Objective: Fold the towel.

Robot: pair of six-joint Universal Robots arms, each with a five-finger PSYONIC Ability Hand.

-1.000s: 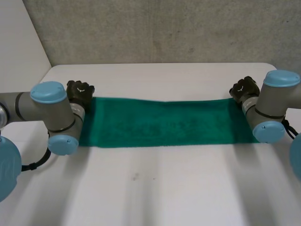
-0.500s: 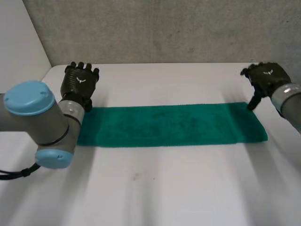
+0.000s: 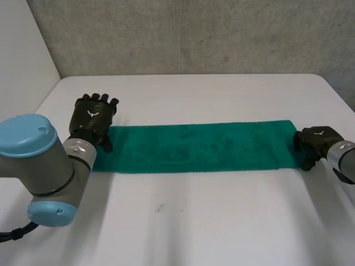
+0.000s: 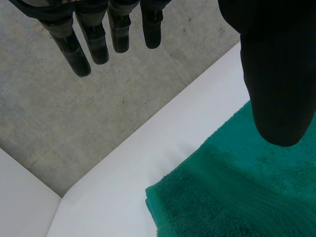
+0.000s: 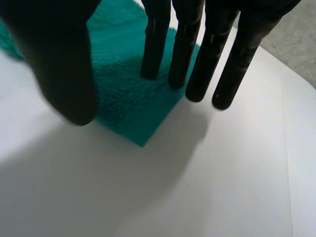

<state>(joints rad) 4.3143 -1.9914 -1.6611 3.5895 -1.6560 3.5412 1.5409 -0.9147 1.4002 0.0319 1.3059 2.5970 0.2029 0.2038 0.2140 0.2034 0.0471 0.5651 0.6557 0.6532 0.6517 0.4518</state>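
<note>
We note left hand [image 3: 93, 115] and right hand [image 3: 316, 141] at the towel [image 3: 194, 147] strip's short ends, fingers [image 5: 205, 54] straight, gripping nothing, likely placed for an endwise fold

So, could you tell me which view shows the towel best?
The head view: the whole towel lies there as one long strip. The left wrist view shows one corner beside the left robot hand; the right wrist view, a corner under the right robot hand.
</note>
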